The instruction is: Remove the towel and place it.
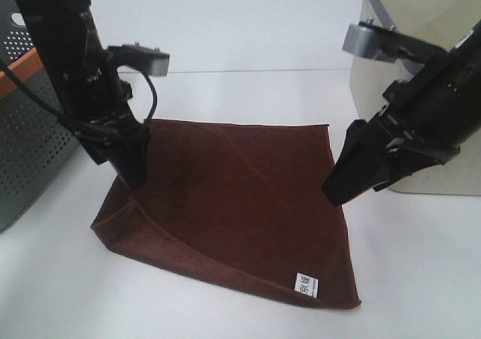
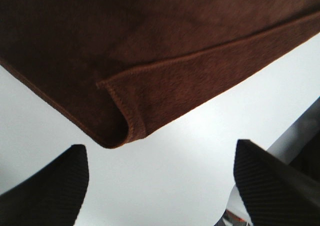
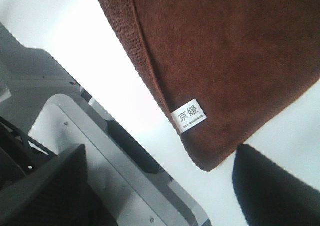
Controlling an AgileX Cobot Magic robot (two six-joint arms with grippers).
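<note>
White tabletop (image 1: 240, 98) filled the scene, smooth and bare-looking under bright light, with a pale wall behind it. On it lay one towel (image 1: 233, 204), dark reddish-brown terry, spread nearly flat in the middle between the two arms; its corner nearest the left arm was folded over on itself. Two containers stood at the edges: one grey perforated bin (image 1: 30, 128) at the left and one beige basket (image 1: 421, 76) with a handle cutout at the right. Two black grippers hung over the cloth. The left gripper (image 1: 135, 175) pointed down at the folded corner, its jaws spread apart in the wrist view with nothing between them. The right gripper (image 1: 338, 192) hovered by the towel's right edge, jaws likewise parted and empty. One small white label (image 3: 189, 116) was sewn at the near right corner, printed with the characters 京媛; the finer line beneath was too small to read.
</note>
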